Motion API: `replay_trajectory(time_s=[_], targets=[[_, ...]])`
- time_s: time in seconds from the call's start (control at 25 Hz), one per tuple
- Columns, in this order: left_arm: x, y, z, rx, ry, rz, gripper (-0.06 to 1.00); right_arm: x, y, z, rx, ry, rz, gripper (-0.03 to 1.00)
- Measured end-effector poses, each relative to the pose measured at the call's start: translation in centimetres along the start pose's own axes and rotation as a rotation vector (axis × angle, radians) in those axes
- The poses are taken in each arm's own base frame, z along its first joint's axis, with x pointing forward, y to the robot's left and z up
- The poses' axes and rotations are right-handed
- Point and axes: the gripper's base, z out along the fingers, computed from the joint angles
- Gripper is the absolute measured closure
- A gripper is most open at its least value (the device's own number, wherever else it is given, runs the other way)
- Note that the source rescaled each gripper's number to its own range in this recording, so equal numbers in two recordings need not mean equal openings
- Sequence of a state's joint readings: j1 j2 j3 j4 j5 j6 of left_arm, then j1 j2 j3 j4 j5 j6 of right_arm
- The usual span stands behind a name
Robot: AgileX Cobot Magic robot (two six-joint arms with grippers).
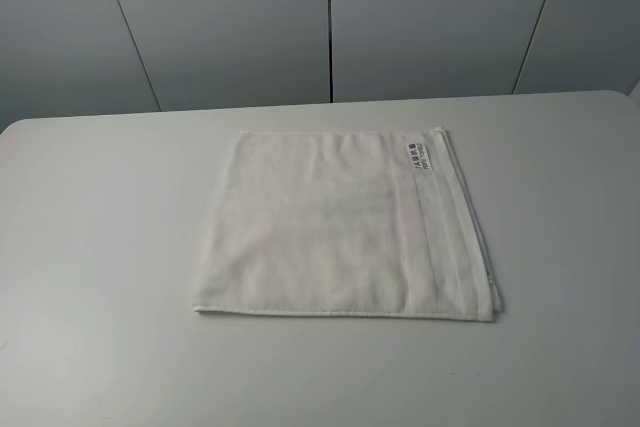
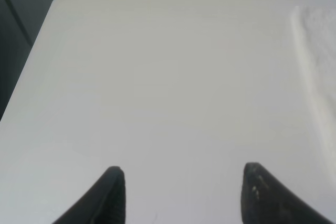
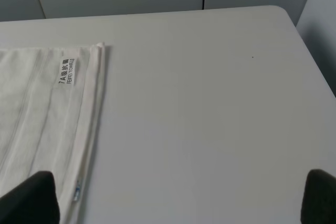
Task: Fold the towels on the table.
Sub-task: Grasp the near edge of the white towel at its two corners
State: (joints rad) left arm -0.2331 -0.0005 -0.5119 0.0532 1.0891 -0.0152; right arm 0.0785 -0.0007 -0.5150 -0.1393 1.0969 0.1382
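towel (image 1: 340, 227) flat on the table (image 1: 100, 247), both pincers spread and empty

left gripper (image 2: 181, 195) hangs over bare table, dark fingers apart with nothing between them. in the high view the white towel lies slightly right of centre, its label (image 1: 418, 155) near its upper right corner and the border band (image 1: 440, 237) running down its right side. right gripper (image 3: 178, 200) is spread wide and grips nothing, one finger showing in front of the towel's hemmed edge.

White towel (image 1: 340, 227) flat on table (image 1: 100, 247) (label (image 1: 419, 156) up).
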Motion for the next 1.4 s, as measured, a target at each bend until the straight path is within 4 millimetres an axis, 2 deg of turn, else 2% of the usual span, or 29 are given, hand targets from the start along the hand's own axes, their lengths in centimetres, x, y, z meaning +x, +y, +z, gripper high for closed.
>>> replay_trajectory(time_s=[1.4], targets=[[0.00, 0.00, 0.00, 0.000, 0.000, 0.000, 0.34, 0.00, 0.00, 0.00, 0.000, 0.000, 0.000, -0.03]])
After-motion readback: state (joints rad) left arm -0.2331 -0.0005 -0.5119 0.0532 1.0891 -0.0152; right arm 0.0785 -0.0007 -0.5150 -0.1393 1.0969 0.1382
